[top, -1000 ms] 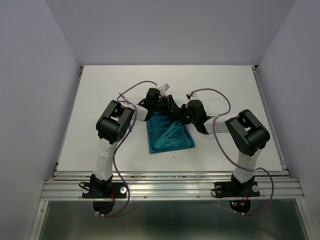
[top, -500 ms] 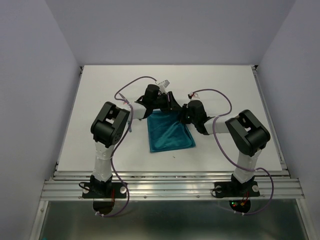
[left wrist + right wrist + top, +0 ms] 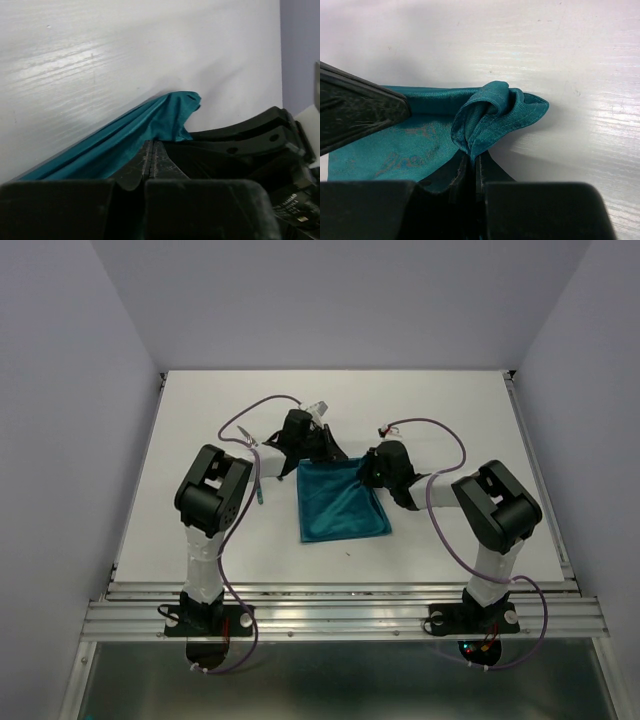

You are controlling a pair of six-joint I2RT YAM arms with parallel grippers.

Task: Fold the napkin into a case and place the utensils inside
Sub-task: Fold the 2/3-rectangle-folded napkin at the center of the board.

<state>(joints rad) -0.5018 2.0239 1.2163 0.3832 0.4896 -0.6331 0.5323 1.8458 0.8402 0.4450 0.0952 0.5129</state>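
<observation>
The teal-green napkin [image 3: 340, 504] lies spread on the white table between my two arms; its far edge is lifted. My left gripper [image 3: 322, 453] is near the middle of that edge, and its jaws [image 3: 151, 146] are shut, with the cloth [image 3: 150, 122] bunched at their tips. My right gripper [image 3: 363, 473] is at the far-right corner, shut [image 3: 475, 157] on a puckered fold of the napkin [image 3: 492, 112]. The left gripper's finger [image 3: 355, 115] shows over the cloth in the right wrist view. A slim teal utensil handle [image 3: 259, 487] lies beside the left arm; the other utensils are out of view.
The table's far half [image 3: 400, 400] is bare white. Grey walls close in the left, right and back sides. Purple cables loop above both wrists. The metal rail [image 3: 340, 615] with the arm bases runs along the near edge.
My left gripper was open and has shut at the napkin's far edge. The left arm's elbow has swung to the left. The right arm has held still.
</observation>
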